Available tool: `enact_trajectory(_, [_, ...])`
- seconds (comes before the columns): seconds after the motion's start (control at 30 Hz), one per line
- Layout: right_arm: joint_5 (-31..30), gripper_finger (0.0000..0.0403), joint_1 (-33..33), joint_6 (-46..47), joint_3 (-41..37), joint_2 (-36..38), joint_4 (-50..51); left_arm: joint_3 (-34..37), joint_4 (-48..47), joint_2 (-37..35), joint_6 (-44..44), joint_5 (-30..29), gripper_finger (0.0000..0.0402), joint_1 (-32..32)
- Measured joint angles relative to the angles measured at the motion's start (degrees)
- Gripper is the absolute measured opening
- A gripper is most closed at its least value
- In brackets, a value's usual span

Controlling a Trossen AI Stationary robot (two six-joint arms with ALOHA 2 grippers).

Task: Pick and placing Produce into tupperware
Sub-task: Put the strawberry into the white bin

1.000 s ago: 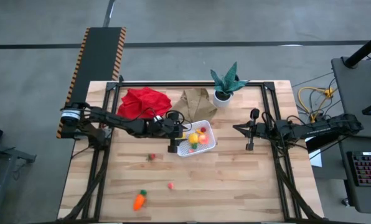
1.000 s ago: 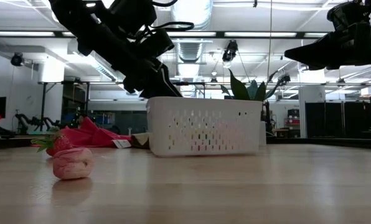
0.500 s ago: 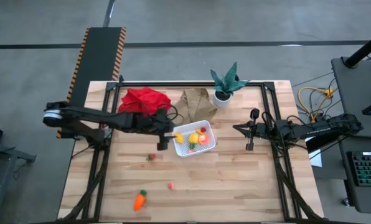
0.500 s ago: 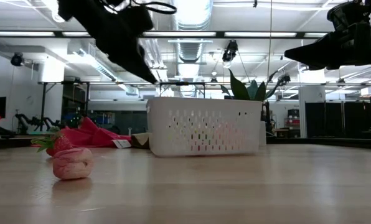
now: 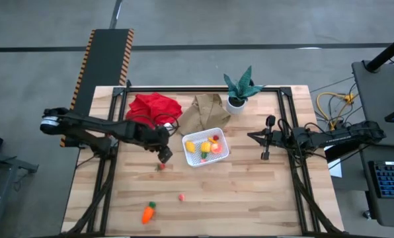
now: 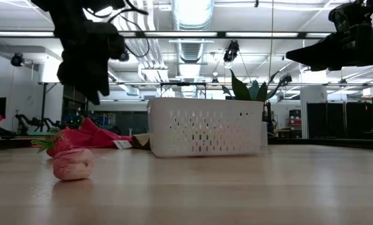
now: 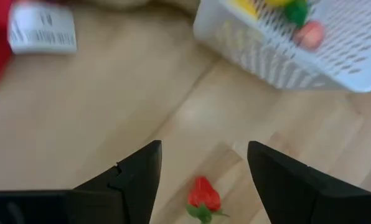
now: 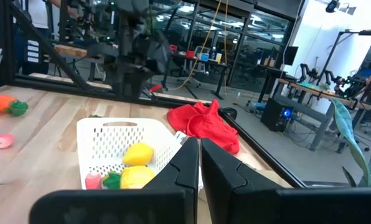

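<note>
The tupperware [image 5: 218, 157] is a white perforated basket at mid-table, holding a yellow lemon [image 5: 190, 146], a yellow pepper and a peach fruit. My left gripper [image 5: 164, 157] hovers open just left of it, above a red strawberry [image 7: 203, 195] that lies on the wood between the fingers in the left wrist view. A pink piece [image 5: 181, 196] and the orange carrot [image 5: 148, 212] lie nearer the table's near edge. My right gripper [image 5: 264, 147] waits shut, right of the tupperware, touching nothing.
A red cloth [image 5: 154, 108] and a brown paper bag [image 5: 207, 108] lie behind the tupperware, with a potted plant [image 5: 240, 89] at the far edge. A white label [image 7: 42, 34] lies by the cloth. Bare wood stretches across the near half of the table.
My left gripper has drawn back from the tupperware's left rim toward the table's left and slightly nearer, and now stands over the strawberry. The produce and the tupperware have stayed in place.
</note>
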State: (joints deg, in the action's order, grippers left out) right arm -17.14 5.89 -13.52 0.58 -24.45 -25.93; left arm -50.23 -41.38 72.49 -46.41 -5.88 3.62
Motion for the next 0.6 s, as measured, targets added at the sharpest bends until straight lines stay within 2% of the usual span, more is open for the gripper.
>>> enact_trajectory(0.27, [0.0, 0.0009, 0.0, 0.0, 0.0, 0.0, 0.0, -0.1, -1.4, 6.2, -7.3, 5.0, 0.0224, 2.8])
enact_trajectory(0.43, [0.0, 0.0009, 0.0, 0.0, 0.0, 0.0, 0.0, -0.8, -5.7, 9.0, -12.0, 5.8, 0.0224, 4.7])
enact_trajectory(0.6, [0.0, 0.0009, 0.0, 0.0, 0.0, 0.0, 0.0, -0.9, -5.5, 10.7, -15.1, 6.8, 0.0224, 6.3])
